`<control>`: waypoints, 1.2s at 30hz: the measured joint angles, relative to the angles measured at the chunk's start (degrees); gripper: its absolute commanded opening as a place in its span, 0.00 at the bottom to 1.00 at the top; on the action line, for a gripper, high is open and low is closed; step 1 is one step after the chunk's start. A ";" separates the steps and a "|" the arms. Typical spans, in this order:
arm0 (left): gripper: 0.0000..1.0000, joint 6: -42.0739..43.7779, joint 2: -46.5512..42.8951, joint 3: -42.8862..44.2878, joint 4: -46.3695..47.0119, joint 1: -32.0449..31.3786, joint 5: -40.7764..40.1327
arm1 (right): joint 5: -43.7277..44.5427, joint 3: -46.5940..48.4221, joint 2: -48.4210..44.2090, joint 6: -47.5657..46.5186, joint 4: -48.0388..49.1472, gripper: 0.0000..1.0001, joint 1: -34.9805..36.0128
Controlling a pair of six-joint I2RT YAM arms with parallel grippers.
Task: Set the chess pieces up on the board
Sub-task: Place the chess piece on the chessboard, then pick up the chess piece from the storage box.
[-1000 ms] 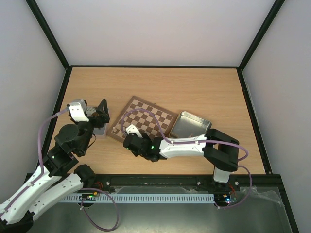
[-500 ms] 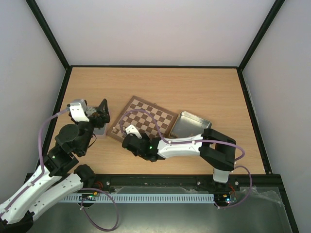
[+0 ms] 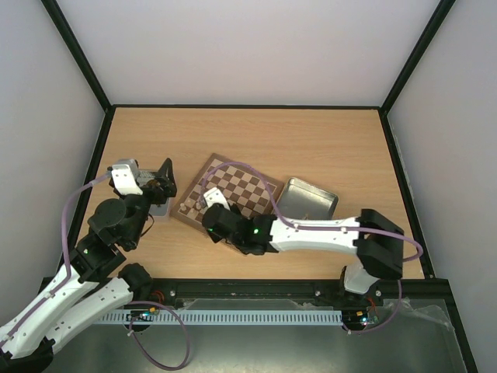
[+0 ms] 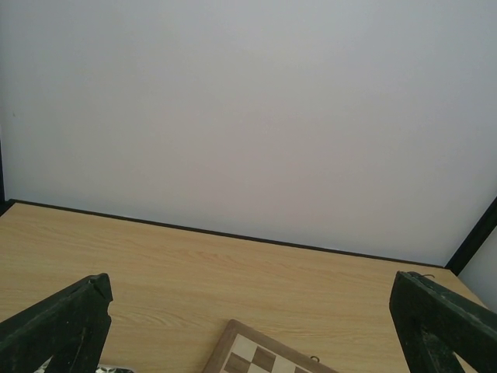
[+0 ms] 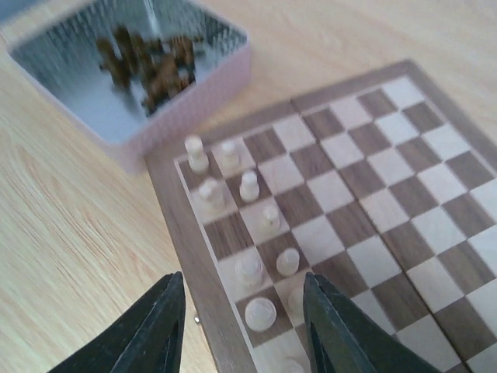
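Wooden squares fill the middle of the top view. The board (image 3: 237, 186) lies askew, and the right gripper (image 3: 203, 203) hangs over its left corner, though its spread is hard to read from here. The left gripper (image 3: 161, 183) sits above a small tin (image 3: 161, 207) just beside the board.

From the left wrist, the jaws stand fully apart with nothing between them. Bare table (image 4: 233, 264) and a corner of the board lie ahead.

From the right wrist, the jaws are moderately parted and grip nothing. Pale chess pieces (image 5: 248, 185) stand on the corner squares, some directly between the jaws and others just ahead. The dark ones lie heaped in the tin, further ahead and to the left.

This looks like the release of a pale piece. The neighbours stand close to the right finger, so the gripper should rise straight up with the jaws held apart before swinging away.
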 measured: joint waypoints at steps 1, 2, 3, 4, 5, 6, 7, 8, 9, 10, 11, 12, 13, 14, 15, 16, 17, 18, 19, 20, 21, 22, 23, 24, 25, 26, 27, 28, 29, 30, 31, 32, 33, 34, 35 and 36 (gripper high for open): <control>1.00 0.11 0.00 0.00 0.00 0.00 0.00 | 0.07 0.15 -1.53 0.31 0.07 0.41 -0.02; 1.00 0.20 0.00 0.00 0.00 0.00 0.00 | 0.22 0.44 -2.71 0.68 0.07 0.41 -0.11; 1.00 0.33 0.00 0.02 0.00 0.00 0.00 | 0.59 0.76 -3.89 1.11 0.13 0.41 -0.35; 1.00 0.37 0.02 0.02 0.00 0.00 0.02 | 0.90 0.87 -4.63 1.49 0.13 0.42 -0.48; 1.00 0.39 0.02 0.02 0.00 0.00 0.15 | 1.40 0.87 -5.49 2.14 0.00 0.42 -0.81; 1.00 0.42 0.02 0.02 0.00 0.00 0.26 | 2.03 0.81 -6.38 2.89 -0.35 0.43 -1.22; 1.00 0.44 0.07 0.02 -0.02 0.00 0.59 | 2.58 0.66 -7.10 3.74 -0.50 0.44 -1.77; 1.00 0.48 0.17 0.02 0.00 0.00 1.03 | 3.10 0.31 -7.93 4.74 -0.68 0.45 -2.47; 1.00 0.55 0.39 0.02 -0.02 0.00 1.53 | 3.78 -0.74 -9.40 6.03 -0.90 0.46 -3.63; 1.00 0.61 0.87 0.02 0.00 0.00 2.19 | 4.50 -1.60 -10.71 7.15 -1.53 0.47 -4.72; 1.00 0.63 1.49 0.02 0.00 0.00 2.93 | 5.35 -3.02 -12.48 8.66 -2.14 0.49 -6.16; 1.00 0.66 2.27 0.02 -0.02 0.02 3.56 | 6.01 -3.96 -13.84 9.99 -2.91 0.49 -7.17; 1.00 0.63 3.48 0.04 -0.07 0.02 4.39 | 6.75 -5.09 -15.45 11.41 -4.13 0.51 -8.61; 1.00 0.61 4.63 0.04 -0.07 0.02 5.16 | 7.39 -6.10 -16.96 12.81 -5.53 0.52 -10.01; 1.00 0.55 6.14 0.04 -0.11 0.02 6.19 | 7.89 -6.97 -18.36 14.32 -6.86 0.53 -11.41; 1.00 0.39 7.58 0.07 -0.17 0.02 7.10 | 8.13 -7.80 -19.65 15.80 -8.31 0.54 -13.00; 1.00 0.20 8.68 0.04 -0.20 0.02 7.98 | 8.22 -8.79 -20.94 17.38 -9.84 0.56 -14.91; 1.00 -0.15 10.10 0.04 -0.15 0.02 9.38 | 8.17 -9.70 -22.05 18.71 -11.21 0.57 -16.55; 1.00 -0.57 11.23 0.04 0.00 0.02 10.43 | 8.09 -10.67 -23.04 19.93 -12.41 0.57 -18.16; 1.00 -0.94 12.50 0.02 0.20 0.02 11.67 | 7.63 -12.07 -24.26 21.18 -13.86 0.59 -20.39; 1.00 -1.49 13.66 0.00 0.44 0.02 13.00 | 7.28 -13.38 -25.27 22.14 -15.28 0.59 -22.69; 1.00 -1.95 14.60 0.00 0.68 0.02 14.03 | 6.93 -14.36 -25.97 22.93 -16.31 0.59 -24.57; 1.00 -2.45 15.67 -0.07 1.18 0.02 15.30 | 6.12 -15.61 -26.69 23.65 -17.53 0.60 -27.04; 1.00 -3.06 16.61 -0.15 1.73 0.02 16.37 | 5.14 -17.05 -27.26 24.26 -18.78 0.60 -29.59; 1.00 -3.45 17.44 -0.20 2.16 0.02 17.11 | 4.37 -18.25 -27.50 24.72 -19.78 0.60 -31.74; 1.00 -3.82 18.53 -0.22 2.69 0.02 18.16 | 3.32 -19.43 -27.54 25.03 -20.65 0.60 -33.48; 1.00 -4.15 19.52 -0.22 3.15 0.02 18.86 | 2.49 -20.41 -27.52 25.20 -21.31 0.60 -34.60; 1.00 -4.39 20.65 -0.22 3.69 0.02 19.54 | 1.25 -21.59 -27.39 25.35 -22.12 0.59 -35.87; 1.00 -4.59 21.88 -0.22 4.15 0.02 20.26 | 0.31 -22.38 -27.10 25.46 -22.67 0.58 -36.81; 1.00 -4.63 22.88 -0.22 4.52 0.04 20.72 | -0.55 -23.04 -26.58 25.55 -23.15 0.55 -37.88; 1.00 -4.66 24.13 -0.17 4.85 0.04 21.22 | -1.18 -23.50 -25.90 25.62 -23.30 0.52 -38.64; 1.00 -4.66 25.22 -0.17 5.09 0.04 21.66 | -1.73 -23.89 -24.96 25.83 -23.28 0.49 -39.47; 1.00 -4.66 26.25 -0.07 5.22 0.17 22.08 | -2.27 -24.20 -24.09 25.86 -23.21 0.48 -40.09; 1.00 -4.66 27.45 0.15 5.27 0.22 22.51 | -2.78 -24.55 -23.43 26.14 -22.91 0.47 -40.57; 1.00 -4.63 28.41 0.33 5.33 0.24 22.93 | -3.43 -25.00 -22.60 26.34 -22.56 0.47 -41.05; 1.00 -4.63 29.31 0.63 5.35 0.24 23.28 | -4.11 -25.40 -21.84 26.51 -22.16 0.47 -41.38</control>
